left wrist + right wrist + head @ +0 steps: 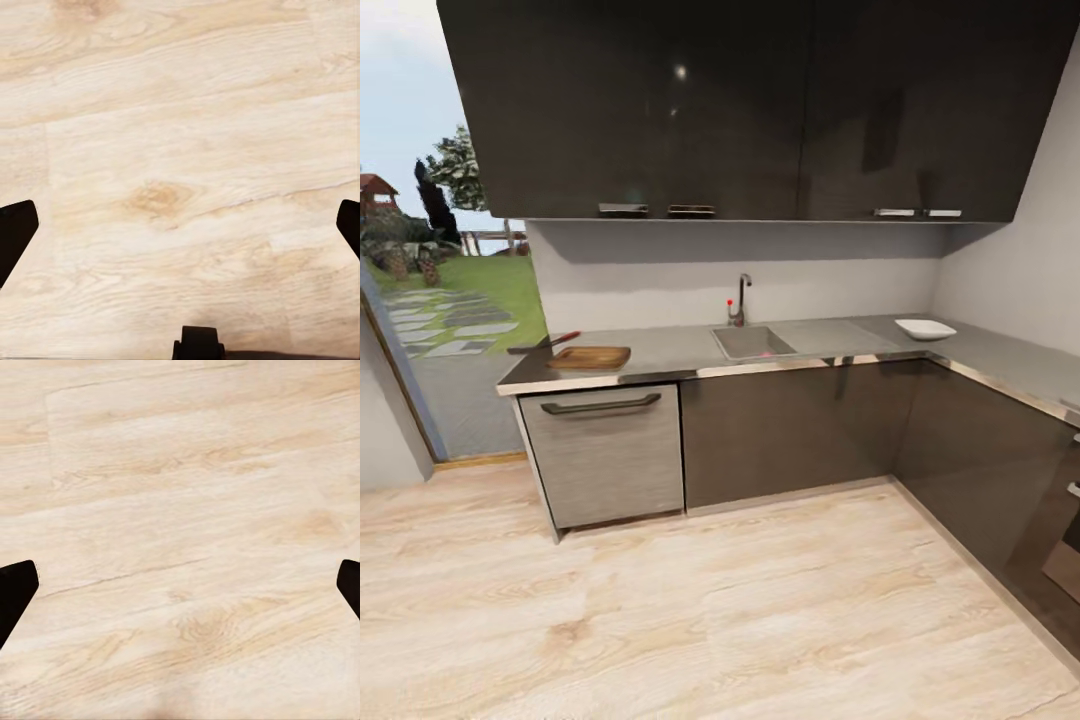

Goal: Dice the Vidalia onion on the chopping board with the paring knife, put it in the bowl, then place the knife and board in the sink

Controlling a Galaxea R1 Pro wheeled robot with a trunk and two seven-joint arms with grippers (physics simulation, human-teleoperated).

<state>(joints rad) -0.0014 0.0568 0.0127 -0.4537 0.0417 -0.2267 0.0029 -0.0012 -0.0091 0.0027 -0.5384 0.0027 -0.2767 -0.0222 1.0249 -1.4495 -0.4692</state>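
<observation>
No readable text, label, brand, number or sign appears anywhere. The dark wall cabinets point(760, 110), the grey counter point(680, 350), the lower cabinet fronts point(790, 430) and the pale wooden floor point(660, 620) all carry plain, unmarked surfaces.

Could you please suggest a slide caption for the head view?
Kitchen approach: chopping board and paring knife at the countertop's left end, sink mid-counter, white bowl near the corner.
</observation>
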